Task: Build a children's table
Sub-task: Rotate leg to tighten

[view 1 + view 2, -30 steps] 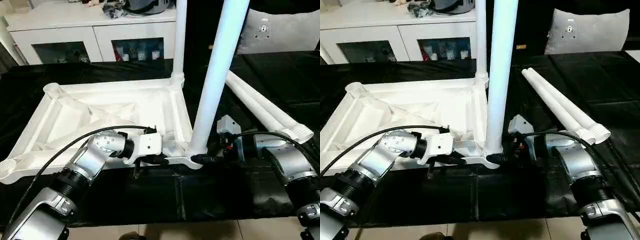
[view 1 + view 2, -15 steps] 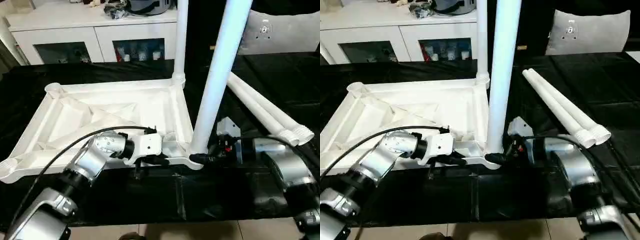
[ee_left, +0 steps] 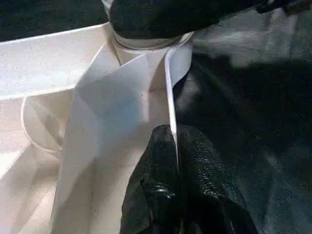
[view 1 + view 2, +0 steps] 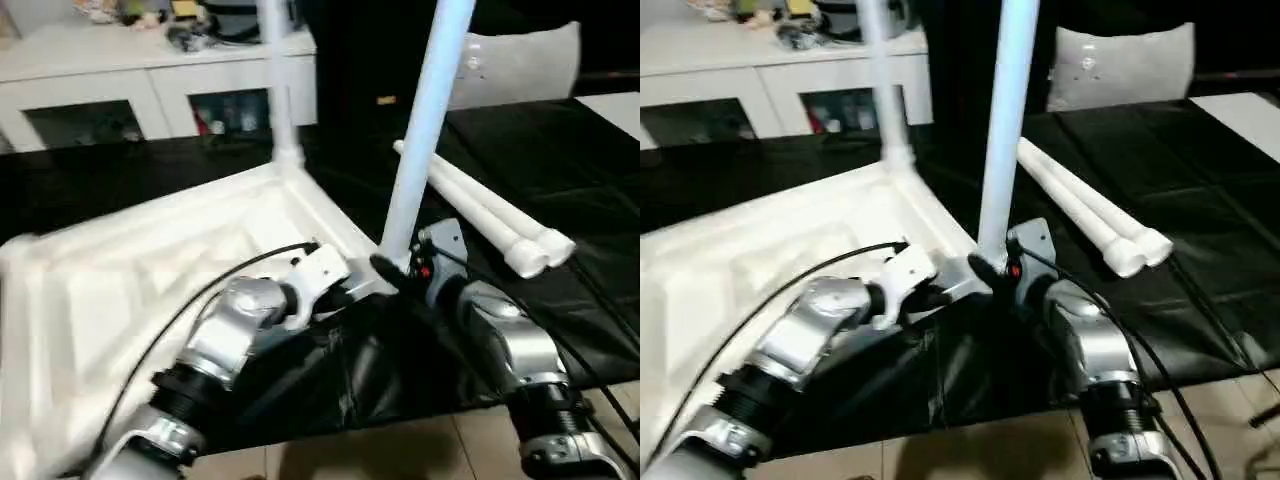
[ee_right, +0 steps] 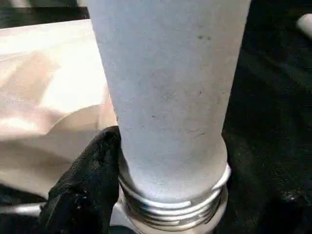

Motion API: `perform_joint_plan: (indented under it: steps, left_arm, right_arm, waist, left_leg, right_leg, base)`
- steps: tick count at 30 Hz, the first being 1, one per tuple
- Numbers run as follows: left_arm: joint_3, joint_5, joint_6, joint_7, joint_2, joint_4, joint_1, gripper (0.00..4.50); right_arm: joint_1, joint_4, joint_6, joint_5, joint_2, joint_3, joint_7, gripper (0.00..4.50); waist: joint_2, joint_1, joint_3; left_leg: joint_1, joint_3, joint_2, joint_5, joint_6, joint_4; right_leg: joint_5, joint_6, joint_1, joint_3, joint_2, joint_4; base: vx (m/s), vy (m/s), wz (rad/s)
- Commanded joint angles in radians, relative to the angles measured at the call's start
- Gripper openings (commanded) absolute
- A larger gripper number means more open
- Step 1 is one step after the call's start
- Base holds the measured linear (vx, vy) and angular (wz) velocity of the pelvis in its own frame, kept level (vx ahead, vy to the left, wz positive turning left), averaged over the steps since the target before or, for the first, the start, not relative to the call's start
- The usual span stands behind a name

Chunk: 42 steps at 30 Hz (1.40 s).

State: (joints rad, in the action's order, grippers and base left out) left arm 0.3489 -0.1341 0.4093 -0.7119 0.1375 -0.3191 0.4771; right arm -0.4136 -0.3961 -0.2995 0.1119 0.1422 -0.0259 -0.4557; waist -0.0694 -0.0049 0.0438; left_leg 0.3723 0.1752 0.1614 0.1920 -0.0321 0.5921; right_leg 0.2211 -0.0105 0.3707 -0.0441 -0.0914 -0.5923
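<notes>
**Second leg going into its corner socket**

The top (image 4: 110, 270) lies ribs-up on the black cloth (image 4: 560, 150), spreading from centre out to 9 o'clock in the head views. One leg (image 4: 277, 75) already stands in the far corner at 12 o'clock. A second leg (image 4: 420, 120) rises from the near corner socket, just right of centre, leaning slightly. Two spare legs (image 4: 480, 212) lie side by side on the cloth at 2 o'clock, well apart from the top.

The step in hand looks like seating the second leg: its threaded collar (image 5: 170, 204) sits partly exposed above the socket, so it probably needs more turning or pressing down.

The right gripper (image 5: 161, 195) is clamped around the base of that leg, one black finger (image 5: 83, 190) showing against the collar. The left gripper (image 3: 174, 161) pinches the top's thin edge wall just beside the socket, steadying it.

Room is tight: the two arms crowd the same corner, near the front edge of the cloth at 6 o'clock. Open cloth lies toward 3 o'clock, beyond the spare legs.
</notes>
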Motion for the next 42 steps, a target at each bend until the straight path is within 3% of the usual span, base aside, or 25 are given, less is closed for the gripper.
perform_joint_plan:
  steps: [1,6,10,14,15,16,17,18,21,25,29,32,37,42]
  left_arm:
    - [0.045,-0.016,-0.010,0.006,-0.026,0.026,0.031,0.00]
    - [0.043,-0.029,0.002,-0.018,0.017,0.054,0.021,0.00]
    - [0.041,-0.023,-0.019,-0.035,0.040,0.049,0.018,0.00]
    - [0.041,-0.021,-0.053,-0.067,0.079,0.026,0.022,0.00]
    - [0.043,-0.020,-0.081,-0.096,0.103,0.017,0.023,0.00]
    - [0.048,-0.018,-0.101,-0.126,0.125,0.015,0.021,0.00]
    - [0.052,-0.015,-0.116,-0.155,0.145,0.015,0.018,0.00]
    - [0.058,-0.009,-0.144,-0.193,0.168,0.014,0.017,0.00]
    - [0.072,0.005,-0.200,-0.270,0.208,0.009,0.022,0.00]
    - [0.101,0.020,-0.268,-0.369,0.246,-0.001,0.038,0.00]
    - [0.129,0.025,-0.318,-0.423,0.269,-0.014,0.053,0.00]
    - [0.141,0.024,-0.354,-0.463,0.280,-0.025,0.059,0.00]
    - [0.164,0.014,-0.408,-0.517,0.291,-0.046,0.073,0.00]
    - [0.170,0.018,-0.421,-0.523,0.290,-0.051,0.074,0.00]
  right_arm:
    - [0.007,-0.028,-0.024,0.020,-0.059,-0.070,-0.037,3.28]
    - [0.042,0.015,-0.003,0.031,-0.035,-0.035,-0.065,3.84]
    - [0.070,0.046,0.015,0.046,0.001,-0.035,-0.114,4.04]
    - [0.104,0.087,0.040,0.066,0.079,-0.032,-0.213,4.37]
    - [0.117,0.103,0.060,0.079,0.127,-0.020,-0.277,4.44]
    - [0.123,0.115,0.068,0.092,0.165,-0.008,-0.329,4.44]
    - [0.127,0.123,0.076,0.104,0.202,0.004,-0.378,4.44]
    - [0.125,0.130,0.076,0.116,0.245,0.014,-0.433,4.44]
    - [0.115,0.131,0.088,0.116,0.329,0.008,-0.541,4.44]
    - [0.086,0.122,0.155,0.085,0.400,-0.041,-0.636,4.44]
    - [0.063,0.122,0.157,0.099,0.428,-0.077,-0.726,4.44]
    - [0.042,0.104,0.172,0.088,0.433,-0.100,-0.771,4.44]
    - [-0.031,0.017,0.167,0.076,0.414,-0.153,-0.851,4.06]
    - [-0.054,-0.014,0.165,0.075,0.404,-0.177,-0.888,3.61]
  waist:
    - [0.015,0.002,-0.042]
    - [0.012,0.009,-0.050]
    - [0.015,0.019,-0.049]
    - [0.011,0.031,-0.054]
    - [0.001,0.035,-0.057]
    - [0.004,0.040,-0.058]
    - [0.011,0.043,-0.062]
    - [0.012,0.045,-0.063]
    - [0.010,0.050,-0.066]
    - [0.015,0.055,-0.065]
    - [0.013,0.069,-0.060]
    - [0.013,0.075,-0.061]
    - [0.016,0.082,-0.061]
    - [0.020,0.091,-0.063]
  left_leg:
    - [-0.010,-0.041,0.057,0.441,-0.024,-0.099]
    - [-0.001,-0.030,0.060,0.341,0.006,-0.094]
    - [0.000,-0.024,0.060,0.309,0.029,-0.089]
    - [0.003,-0.022,0.062,0.250,0.047,-0.083]
    - [0.003,-0.023,0.062,0.220,0.052,-0.081]
    - [0.003,-0.023,0.063,0.210,0.058,-0.080]
    - [0.004,-0.021,0.062,0.183,0.075,-0.074]
    - [0.005,-0.020,0.062,0.141,0.098,-0.068]
    - [0.005,-0.018,0.059,0.086,0.143,-0.059]
    - [0.000,-0.014,0.064,0.096,0.153,-0.057]
    - [-0.005,-0.012,0.070,0.141,0.129,-0.062]
    - [-0.006,-0.013,0.071,0.154,0.115,-0.064]
    - [-0.005,-0.011,0.068,0.167,0.096,-0.061]
    - [-0.005,-0.010,0.070,0.146,0.093,-0.060]
  right_leg:
    - [0.454,0.127,-0.002,0.030,-0.057,0.101]
    - [0.289,0.182,-0.009,0.036,-0.057,0.086]
    - [0.272,0.198,-0.010,0.037,-0.059,0.086]
    - [0.202,0.208,-0.019,0.034,-0.058,0.078]
    - [0.149,0.224,-0.019,0.032,-0.056,0.070]
    - [0.125,0.226,-0.021,0.031,-0.056,0.072]
    - [0.057,0.239,-0.028,0.030,-0.053,0.063]
    - [-0.011,0.257,-0.029,0.031,-0.054,0.055]
    - [-0.081,0.289,-0.032,0.025,-0.054,0.046]
    - [-0.036,0.303,-0.029,0.024,-0.056,0.046]
    - [0.047,0.299,-0.025,0.026,-0.055,0.050]
    - [0.060,0.295,-0.024,0.026,-0.056,0.048]
    - [0.082,0.299,-0.023,0.027,-0.058,0.046]
    - [0.070,0.294,-0.024,0.029,-0.059,0.043]
  base:
    - [0.000,0.000,0.00]
    - [0.000,0.000,0.00]
    - [0.000,0.000,0.00]
    - [0.000,0.000,0.00]
    - [0.000,0.000,0.00]
    - [0.000,0.000,0.00]
    - [0.000,0.000,0.00]
    - [0.000,0.000,0.00]
    - [0.000,0.000,0.00]
    - [0.000,0.000,0.00]
    - [0.000,0.000,0.00]
    - [0.000,0.000,0.00]
    - [0.000,0.000,0.00]
    - [0.000,0.000,0.00]
